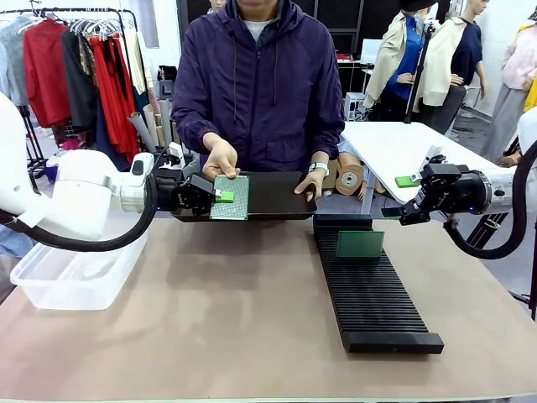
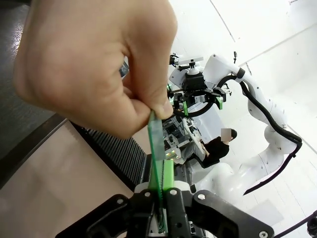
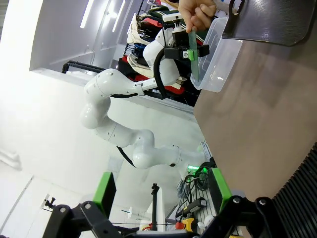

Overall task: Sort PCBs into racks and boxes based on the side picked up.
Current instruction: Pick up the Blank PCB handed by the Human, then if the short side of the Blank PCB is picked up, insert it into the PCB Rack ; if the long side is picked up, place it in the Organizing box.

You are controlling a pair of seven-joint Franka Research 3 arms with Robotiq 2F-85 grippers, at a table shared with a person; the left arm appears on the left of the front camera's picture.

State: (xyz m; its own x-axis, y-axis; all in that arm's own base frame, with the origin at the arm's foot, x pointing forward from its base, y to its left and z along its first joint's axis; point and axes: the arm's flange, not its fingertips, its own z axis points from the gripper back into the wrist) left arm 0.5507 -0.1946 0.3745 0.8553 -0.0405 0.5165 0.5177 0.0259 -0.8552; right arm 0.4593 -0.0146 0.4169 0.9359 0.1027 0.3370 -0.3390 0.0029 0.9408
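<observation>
while hand [image 1: 221, 157] holds, left gripper [image 1: 220, 196] pinches pcb [image 1: 231, 198].

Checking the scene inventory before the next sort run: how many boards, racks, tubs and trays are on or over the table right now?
Green boards: 2, one clamped in the left gripper with the person's hand on its top edge, one standing in the rack
Black ribbed rack: 1
Clear tub: 1
Flat black tray: 1
Total: 5
</observation>
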